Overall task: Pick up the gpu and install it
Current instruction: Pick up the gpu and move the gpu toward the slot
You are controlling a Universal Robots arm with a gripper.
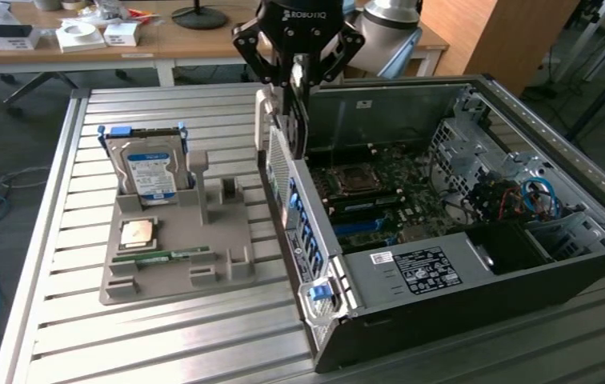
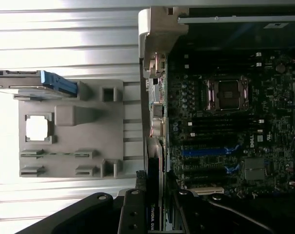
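We see the claw (image 1: 298,74) pinching the gpu (image 1: 300,124): thin dark card, held on edge and hanging down. It sits at the rear wall of the open computer case (image 1: 474,264), beside the motherboard (image 2: 220,122). White Nvidia lettering shows in the wrist view.

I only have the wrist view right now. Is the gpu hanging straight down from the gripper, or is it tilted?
Observer: The exterior view shows the gpu hanging upright, on edge, with the gripper shut on its top.
Operator: Where is it relative to the case?
Observer: It is at the wall of the case that faces the tray. Its lower end is below that wall's rim, and I cannot tell if they touch.
Operator: What does the hard drive look like from there?
Observer: The hard drive stands upright in the tray, its blue-labelled face towards the exterior camera.
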